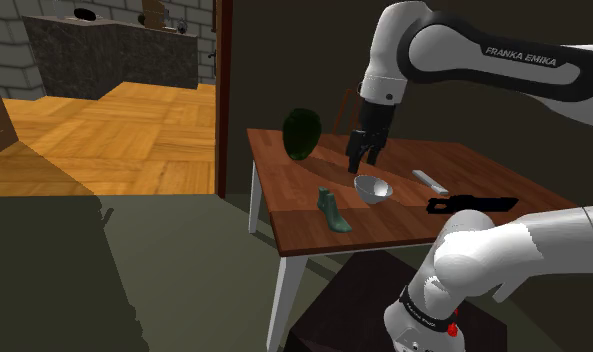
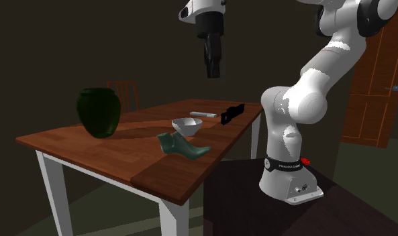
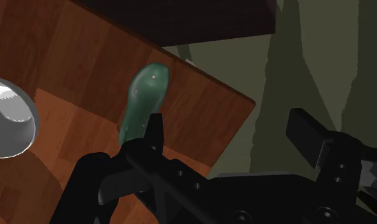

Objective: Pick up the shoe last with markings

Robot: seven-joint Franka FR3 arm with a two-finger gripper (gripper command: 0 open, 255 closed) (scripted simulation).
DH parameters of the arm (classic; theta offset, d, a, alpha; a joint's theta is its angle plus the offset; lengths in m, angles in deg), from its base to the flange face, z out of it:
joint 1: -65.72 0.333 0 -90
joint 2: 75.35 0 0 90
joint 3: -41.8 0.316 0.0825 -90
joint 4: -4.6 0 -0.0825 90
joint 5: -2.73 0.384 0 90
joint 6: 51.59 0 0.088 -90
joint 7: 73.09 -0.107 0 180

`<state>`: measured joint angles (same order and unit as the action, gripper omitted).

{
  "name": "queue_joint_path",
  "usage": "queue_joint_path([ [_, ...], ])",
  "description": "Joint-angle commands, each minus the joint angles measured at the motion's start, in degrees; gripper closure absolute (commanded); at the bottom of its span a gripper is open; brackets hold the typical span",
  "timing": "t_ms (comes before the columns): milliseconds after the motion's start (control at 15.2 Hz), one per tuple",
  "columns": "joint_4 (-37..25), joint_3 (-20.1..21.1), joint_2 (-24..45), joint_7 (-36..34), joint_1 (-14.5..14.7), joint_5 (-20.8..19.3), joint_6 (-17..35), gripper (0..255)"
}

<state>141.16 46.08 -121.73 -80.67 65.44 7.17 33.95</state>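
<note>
HOUSEHOLD TEST, SIMULATED: A white Franka arm holds its black gripper [image 1: 365, 161] above a wooden table [image 1: 464, 165], fingers spread and clasping nothing, as it lines up on a teal shoe last [image 1: 334, 211]. The last stands on its sole near the table's near edge in the shoulder view. It is just beside a small silver bowl [image 1: 372, 188] and apart from a dark green vase [image 1: 301, 133] at the far left. The raised, open stance reads as an approach: the spread fingers leave room to straddle the narrow form, and the height keeps the hand clear of the bowl close by.

The second exterior view shows what the shoulder view flattens: the gripper [image 2: 213, 72] hangs well above the tabletop, with open air between it and the shoe last [image 2: 182, 145]. In the wrist view the shoe last [image 3: 142, 102] lies past one fingertip [image 3: 155, 126], off the line between the two fingers. By this judgement the hand must shift toward the last before it comes down. No markings can be made out on the last.
</note>
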Motion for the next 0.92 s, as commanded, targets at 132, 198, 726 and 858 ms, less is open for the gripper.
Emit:
queue_joint_path([
  [132,3.0,0.1,0.6,-1.2,-1.2,-0.7,4.5,0],
  [198,4.4,0.2,1.0,-1.8,-1.8,-1.1,6.8,0],
  [726,13.0,0.3,7.4,-7.4,-7.4,-4.5,25.9,0],
  [858,14.4,0.3,9.8,-9.0,-9.0,-5.6,30.8,0],
])
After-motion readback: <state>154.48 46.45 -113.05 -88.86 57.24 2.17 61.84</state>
